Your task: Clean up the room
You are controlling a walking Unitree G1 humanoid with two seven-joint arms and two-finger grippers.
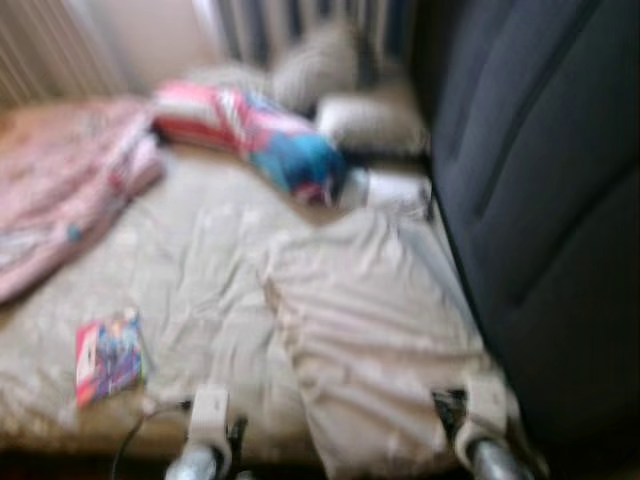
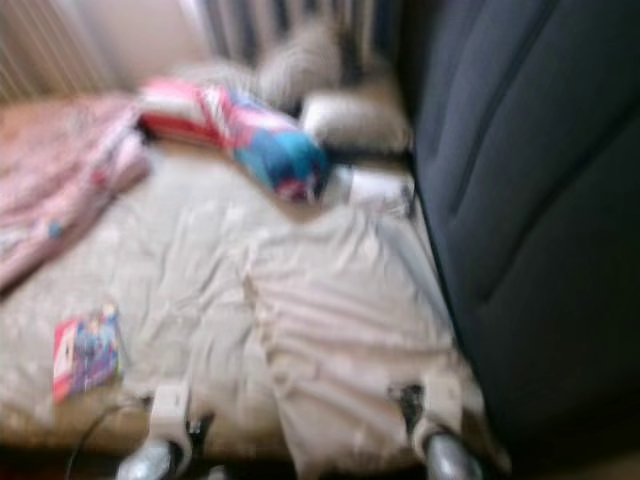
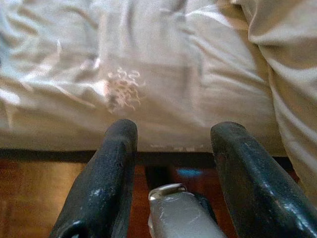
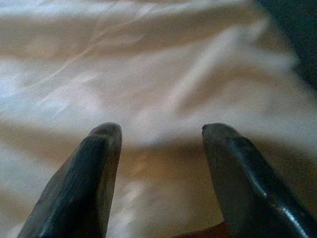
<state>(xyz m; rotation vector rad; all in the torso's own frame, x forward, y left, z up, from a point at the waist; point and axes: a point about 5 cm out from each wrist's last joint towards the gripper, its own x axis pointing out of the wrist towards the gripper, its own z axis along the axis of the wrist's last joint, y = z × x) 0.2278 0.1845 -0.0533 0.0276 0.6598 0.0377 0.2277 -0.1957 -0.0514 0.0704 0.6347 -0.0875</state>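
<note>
Both my arms sit low at the bottom of the head views, and the picture is blurred. My left end effector [image 3: 171, 144] has its two black fingers spread wide, nothing between them, poised at the near edge of the bed [image 3: 148, 59] with the brown wooden floor [image 3: 34, 193] below. My right end effector [image 4: 161, 144] is just as wide open and just as empty, hanging over the crumpled beige duvet [image 1: 370, 330] that lies in the lower centre of the frame, on the bed's right half.

Lower left of the frame, on the wrinkled beige bed sheet near the near edge, lies a small flat colourful book [image 1: 108, 355], red, blue and pink on its cover. It is close to my left arm and well apart from the duvet.

Further back on the left, a pink patterned blanket [image 1: 60, 190] is heaped along the left edge of the frame. Upper centre, a bundled red, pink and blue cloth [image 1: 250, 135] lies across the bed; I cannot tell whether it is a pillow or a folded cover. Just to its right is a small white object [image 1: 390, 188], too blurred to name.

Behind those, at the head of the bed, two pale grey pillows [image 1: 345, 95] are piled against a striped curtain [image 1: 290, 25]. A large dark blue-grey upholstered panel [image 1: 550, 200] fills the right side of the frame, right beside the bed.
</note>
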